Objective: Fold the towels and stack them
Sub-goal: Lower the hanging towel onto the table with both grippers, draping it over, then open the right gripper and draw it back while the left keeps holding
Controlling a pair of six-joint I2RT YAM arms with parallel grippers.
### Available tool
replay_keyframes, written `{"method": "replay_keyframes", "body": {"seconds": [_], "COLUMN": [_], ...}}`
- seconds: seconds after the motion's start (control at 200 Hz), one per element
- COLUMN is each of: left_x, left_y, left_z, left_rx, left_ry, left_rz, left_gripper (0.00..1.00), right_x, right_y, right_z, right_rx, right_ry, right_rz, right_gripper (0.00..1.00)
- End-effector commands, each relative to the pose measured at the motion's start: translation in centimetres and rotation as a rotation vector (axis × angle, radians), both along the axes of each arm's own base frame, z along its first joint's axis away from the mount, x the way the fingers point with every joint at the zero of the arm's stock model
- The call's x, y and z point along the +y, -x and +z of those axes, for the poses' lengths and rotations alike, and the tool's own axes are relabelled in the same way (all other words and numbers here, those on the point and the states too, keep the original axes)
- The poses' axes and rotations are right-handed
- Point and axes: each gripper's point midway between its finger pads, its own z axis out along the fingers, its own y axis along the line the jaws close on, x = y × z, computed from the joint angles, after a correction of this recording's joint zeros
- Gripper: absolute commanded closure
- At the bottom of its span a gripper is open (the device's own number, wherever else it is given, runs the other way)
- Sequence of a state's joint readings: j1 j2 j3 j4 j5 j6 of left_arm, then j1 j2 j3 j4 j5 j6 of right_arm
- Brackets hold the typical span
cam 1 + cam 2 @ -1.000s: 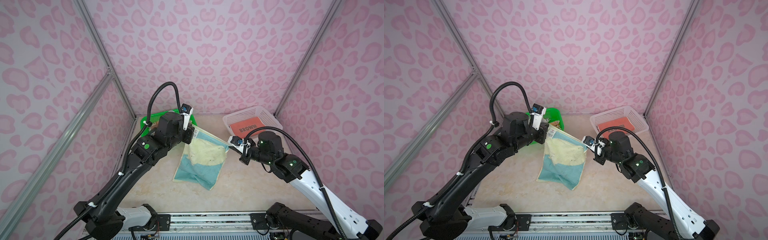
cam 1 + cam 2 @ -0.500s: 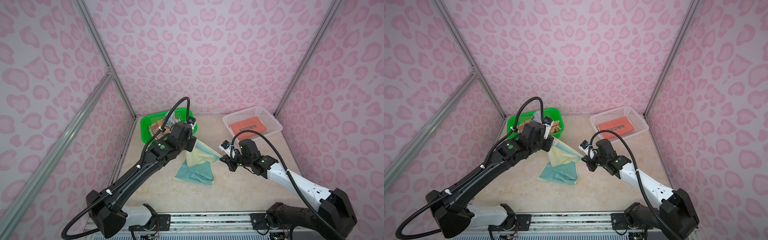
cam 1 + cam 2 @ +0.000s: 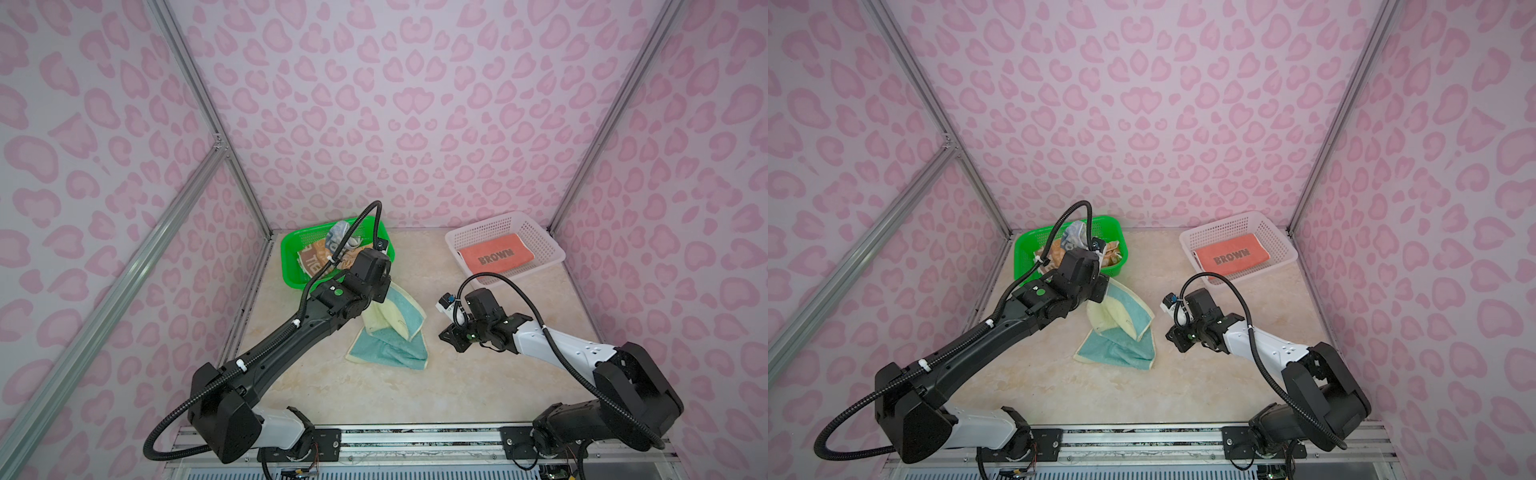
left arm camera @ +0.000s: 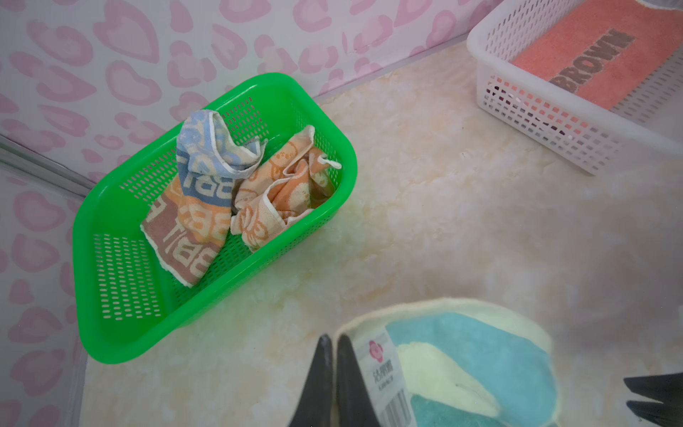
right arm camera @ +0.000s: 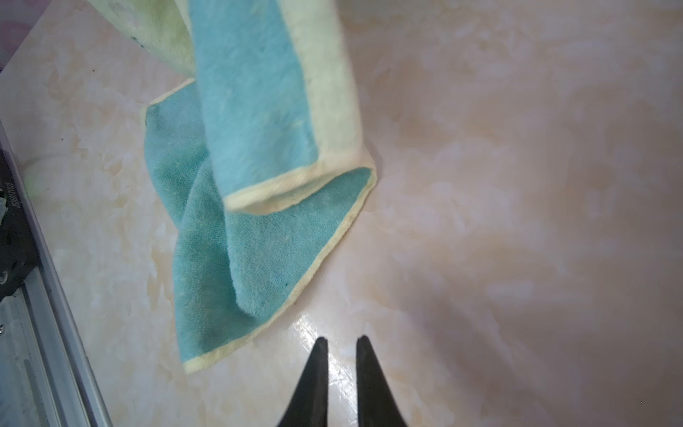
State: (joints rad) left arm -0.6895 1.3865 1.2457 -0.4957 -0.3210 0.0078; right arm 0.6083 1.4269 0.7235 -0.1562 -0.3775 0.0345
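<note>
- Pinching towel (image 3: 390,345) corner: left gripper (image 4: 333,340), jaws together on the hem; rest slumps on table (image 3: 478,386).
- Right gripper (image 5: 342,342) slightly apart, empty, just beside towel.
- Best: take free corner, spread flat before folding.

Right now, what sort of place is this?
Likely a robot test booth: pink printed walls on metal framing, a left arm and right arm mounted on a rail.

Bright, even light with soft shadows, glare on the tabletop (image 5: 310,327), and wrist views blurred up close.
</note>
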Motion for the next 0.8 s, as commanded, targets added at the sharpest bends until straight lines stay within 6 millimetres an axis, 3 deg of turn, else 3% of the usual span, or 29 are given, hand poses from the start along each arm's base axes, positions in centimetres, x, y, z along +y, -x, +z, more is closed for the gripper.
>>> {"method": "replay_keyframes", "body": {"seconds": [0.0,0.14,0.27,0.435,0.595,0.795], "left_x": [-0.3,-0.7,-0.7,0.2,-1.4,-1.4], "left_y": [-0.7,-0.5,0.0,1.4,5.0,7.9], "left_z": [0.2,-0.9,-2.4,-4.8,-7.5,-10.0], "left_rx": [-0.024,0.009,0.06,0.144,0.25,0.288], "left_ry": [0.021,0.016,-0.008,0.013,0.132,0.139], "left_rz": [0.015,-0.003,-0.014,0.042,-0.044,-0.073], "left_gripper": [0.97,0.97,0.97,0.97,0.97,0.98], "right_x": [0.2,1.0,2.0,3.8,4.8,6.7], "right_y": [0.2,-0.4,-2.2,-4.4,-6.3,-7.0], "right_z": [-0.7,-0.6,0.6,2.3,2.9,4.9], "right_rx": [0.025,0.011,-0.04,-0.091,-0.162,-0.414], "right_ry": [-0.007,-0.051,-0.118,-0.152,-0.109,-0.031], "right_rz": [0.002,0.003,-0.029,-0.017,0.028,0.3], "right_gripper": [0.83,0.68,0.55,0.52,0.52,0.52]}}
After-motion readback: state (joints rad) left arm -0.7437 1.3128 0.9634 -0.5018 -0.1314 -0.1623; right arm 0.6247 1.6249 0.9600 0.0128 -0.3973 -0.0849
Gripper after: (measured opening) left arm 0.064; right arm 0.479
